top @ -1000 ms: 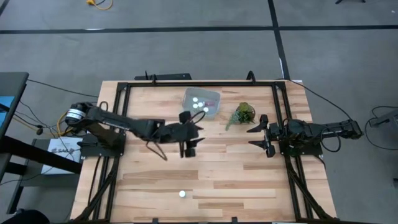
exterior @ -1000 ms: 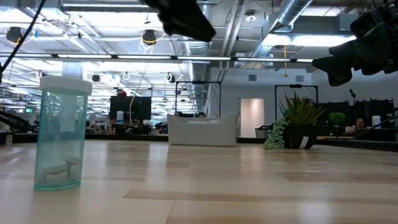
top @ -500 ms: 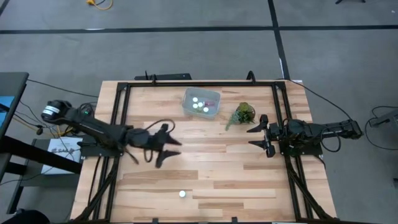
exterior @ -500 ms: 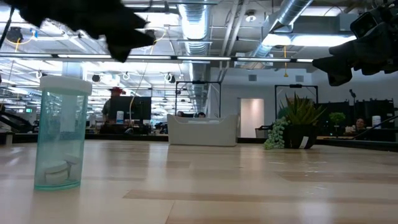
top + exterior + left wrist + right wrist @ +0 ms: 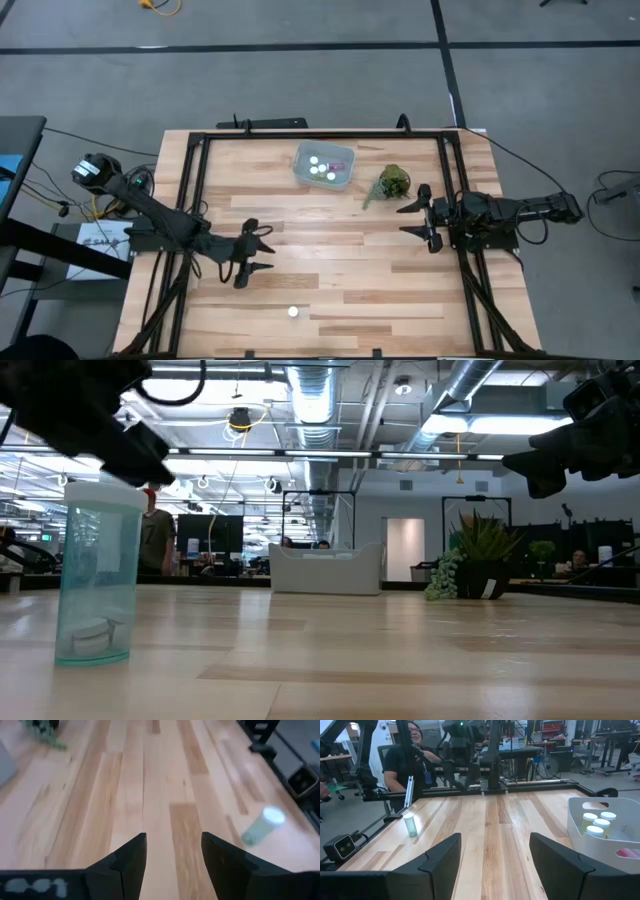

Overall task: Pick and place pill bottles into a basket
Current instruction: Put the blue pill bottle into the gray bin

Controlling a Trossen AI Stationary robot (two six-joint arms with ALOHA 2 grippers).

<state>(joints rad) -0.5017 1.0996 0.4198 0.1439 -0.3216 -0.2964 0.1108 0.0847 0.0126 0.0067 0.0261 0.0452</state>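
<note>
On a wooden desk, the left gripper (image 5: 250, 258) hangs with fingers spread and empty over the left part, about midway between front and back, not yet lined up for the 1 pill bottle (image 5: 293, 312) left standing by the front edge. The basket (image 5: 341, 178) near the back edge holds at least 3 white-capped bottles (image 5: 321, 167), though any beneath them are hard to make out. The right gripper (image 5: 421, 218) waits open at the right edge beside a leafy clump (image 5: 392, 183).
</note>
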